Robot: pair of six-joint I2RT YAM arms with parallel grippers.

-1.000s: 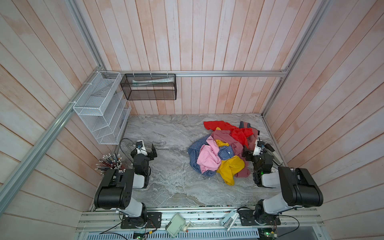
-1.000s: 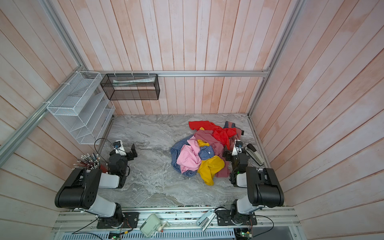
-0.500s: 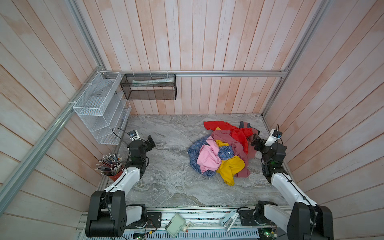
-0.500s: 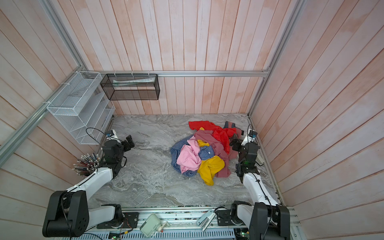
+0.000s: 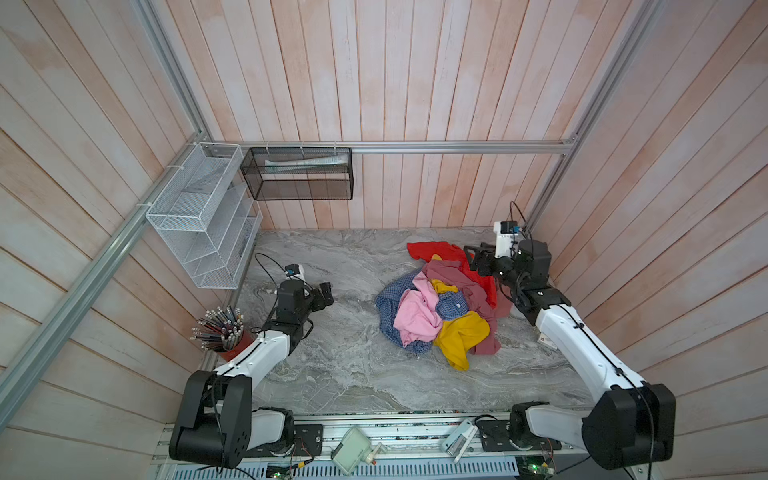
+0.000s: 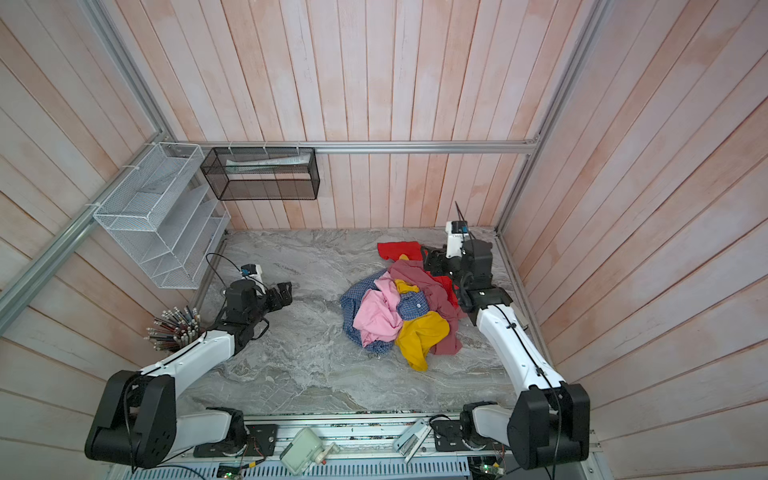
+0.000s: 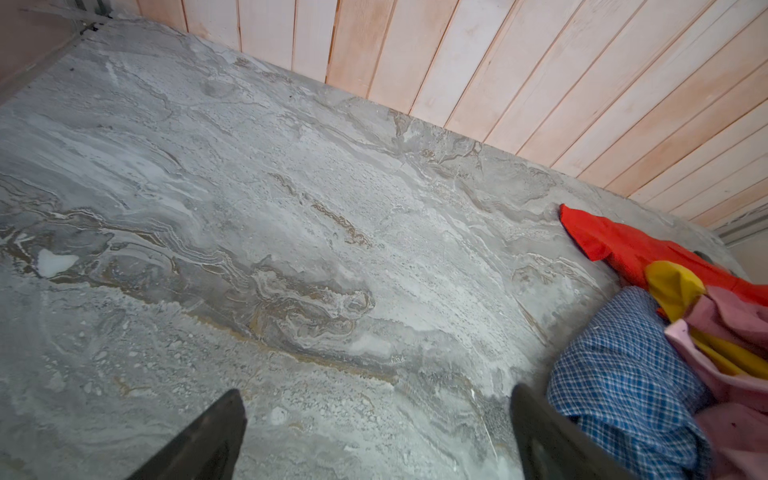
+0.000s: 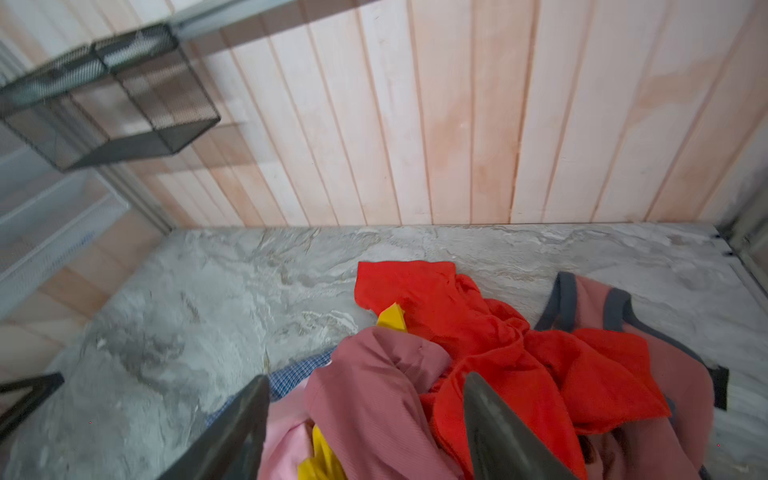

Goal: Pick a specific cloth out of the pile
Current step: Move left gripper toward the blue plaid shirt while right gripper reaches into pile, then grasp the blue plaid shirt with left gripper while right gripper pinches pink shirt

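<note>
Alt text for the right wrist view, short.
The right gripper, jaws apart and empty, is poised over the pile: dusty-rose garment and red garment on top, the blue-checked cloth peeking out beneath, on a grey marbled table.

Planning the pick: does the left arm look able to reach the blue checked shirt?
Probably yes: the open left end effector faces the checked shirt, its near edge uncovered, with only bare table between them.

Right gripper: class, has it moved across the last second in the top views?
Yes. The right gripper moved toward the back wall, from the pile's right side to its far end, by the red garment.
</note>
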